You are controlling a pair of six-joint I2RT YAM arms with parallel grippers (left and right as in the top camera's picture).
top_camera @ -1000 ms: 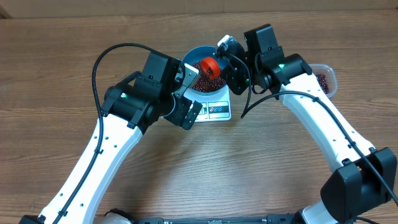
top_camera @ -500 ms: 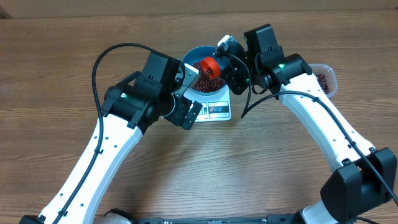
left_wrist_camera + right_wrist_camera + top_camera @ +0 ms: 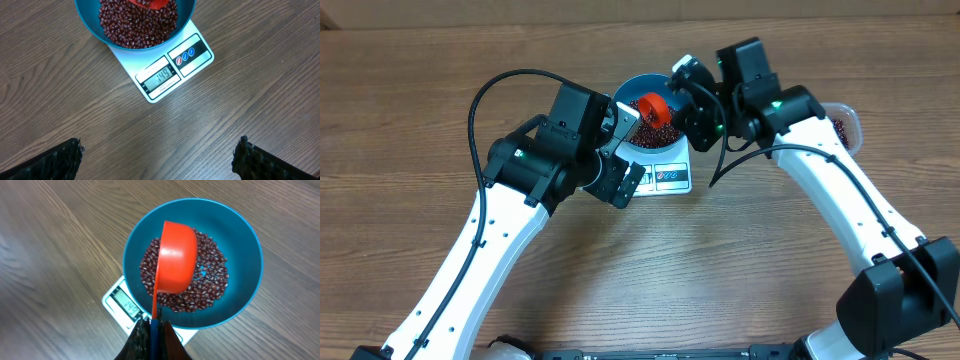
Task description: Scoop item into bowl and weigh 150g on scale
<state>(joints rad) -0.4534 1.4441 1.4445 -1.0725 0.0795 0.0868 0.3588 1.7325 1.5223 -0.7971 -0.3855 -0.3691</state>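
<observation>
The blue bowl (image 3: 243, 247) stands on the white scale (image 3: 165, 75), whose display reads 149. Dark red-brown beans (image 3: 210, 287) cover the bowl's bottom. An orange-red scoop (image 3: 176, 260) hangs tipped on its side over the beans. Its thin handle is pinched in my right gripper (image 3: 154, 327), which is shut on it just above the bowl's near rim. My left gripper (image 3: 160, 160) is open over bare wood in front of the scale, with nothing between its fingers. From overhead, the scoop (image 3: 655, 105) sits inside the bowl (image 3: 642, 81), and both arms flank the scale (image 3: 667, 177).
A clear plastic tub (image 3: 844, 126) holding more beans stands at the right, partly hidden behind my right arm. Wooden tabletop (image 3: 740, 260) lies all around the scale.
My right arm has shifted slightly to the right, with the scoop still tipped over the bowl. The left arm has not moved.
</observation>
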